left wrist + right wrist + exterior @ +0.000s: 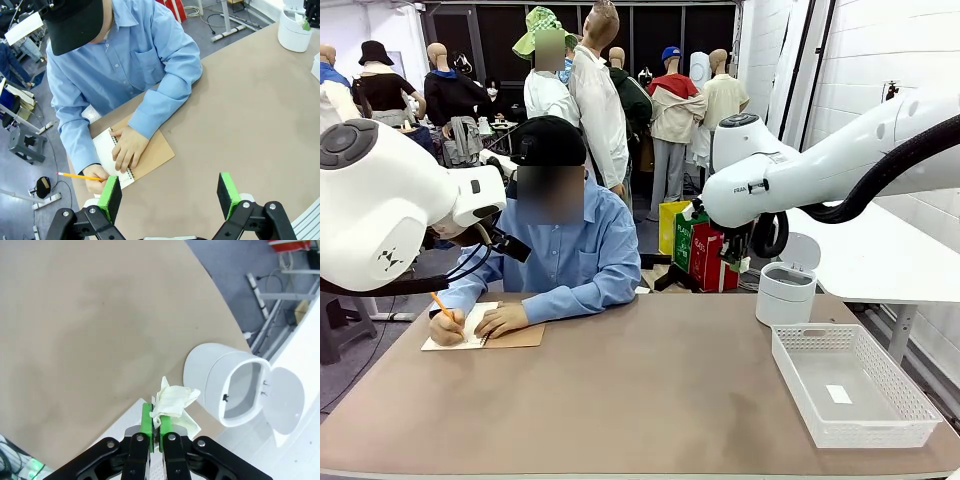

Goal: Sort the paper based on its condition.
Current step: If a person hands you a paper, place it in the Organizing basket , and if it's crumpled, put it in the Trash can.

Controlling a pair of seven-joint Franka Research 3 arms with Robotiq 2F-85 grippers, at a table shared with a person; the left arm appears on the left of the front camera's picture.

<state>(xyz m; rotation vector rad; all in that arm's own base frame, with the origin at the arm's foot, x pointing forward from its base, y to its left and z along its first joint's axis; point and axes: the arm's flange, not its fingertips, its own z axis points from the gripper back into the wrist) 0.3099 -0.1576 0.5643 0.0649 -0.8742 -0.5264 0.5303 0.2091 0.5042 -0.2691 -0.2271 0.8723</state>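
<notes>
On tan table [650, 400]: white basket [875, 436], open bin [786, 292]; left gripper [170, 192] spread, right gripper [155, 424] pinching crumpled paper [174, 400]

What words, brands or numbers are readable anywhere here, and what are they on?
"FRAN": on the right arm, near its joint; the rest of the word is not visible.
Green and red bags behind the table: blurred print, roughly "PLASTI…" on the green one and "GLASS" on the red one.
Notebook page: nothing legible.
Crumpled paper in the right gripper: no writing seen.

Robotics lab w/ white robot arm [790, 175] over worktable [650, 390], floor cables [196, 10].
</notes>
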